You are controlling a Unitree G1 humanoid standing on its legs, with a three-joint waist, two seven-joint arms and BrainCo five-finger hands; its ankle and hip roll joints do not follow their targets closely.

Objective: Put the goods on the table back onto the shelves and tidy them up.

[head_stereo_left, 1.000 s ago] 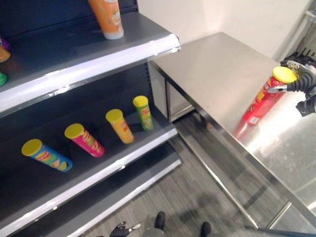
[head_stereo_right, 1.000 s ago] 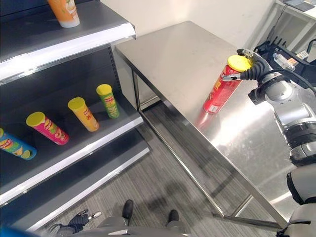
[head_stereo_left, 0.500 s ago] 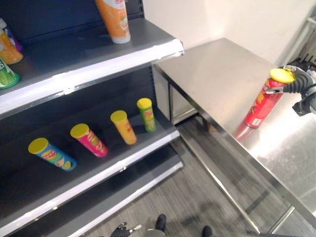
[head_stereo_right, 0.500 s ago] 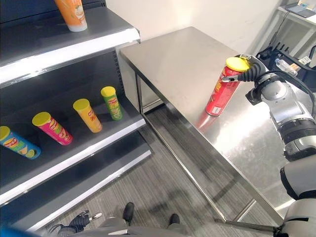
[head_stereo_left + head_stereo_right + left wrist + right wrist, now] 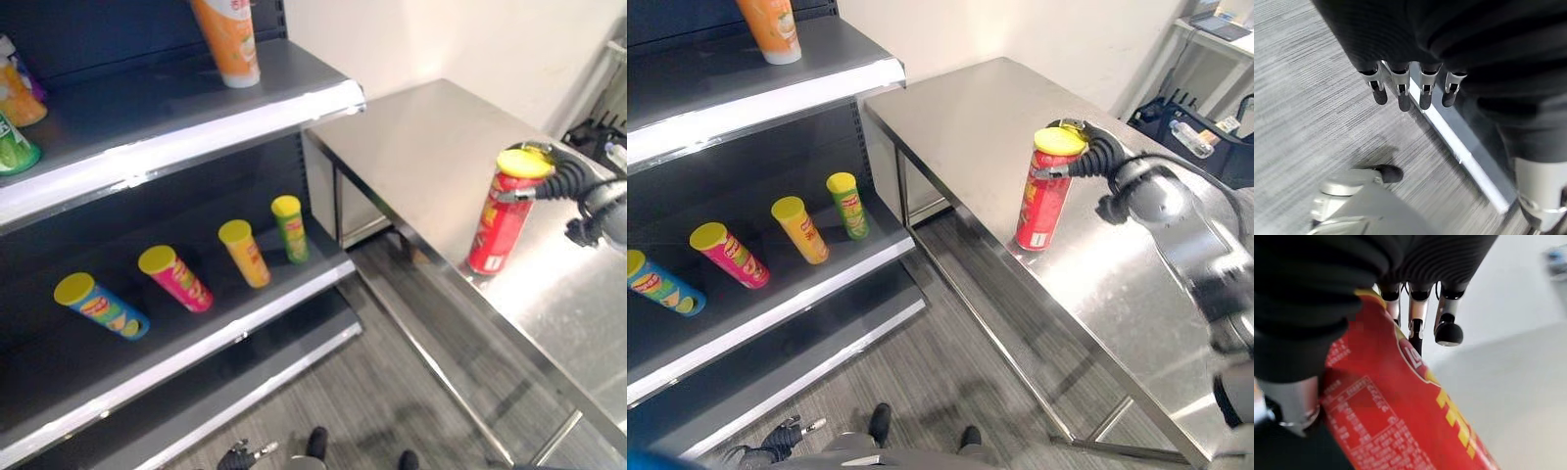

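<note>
While gripping can (image 5: 1044,196), right hand (image 5: 1084,157) curls.

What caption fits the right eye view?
Right hand grips a red can upright near the table edge.

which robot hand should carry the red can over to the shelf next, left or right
Right, most likely. The right robot hand is already curled round the top of the red can on the table. The left robot hand hangs down by the floor, holding nothing.
</note>
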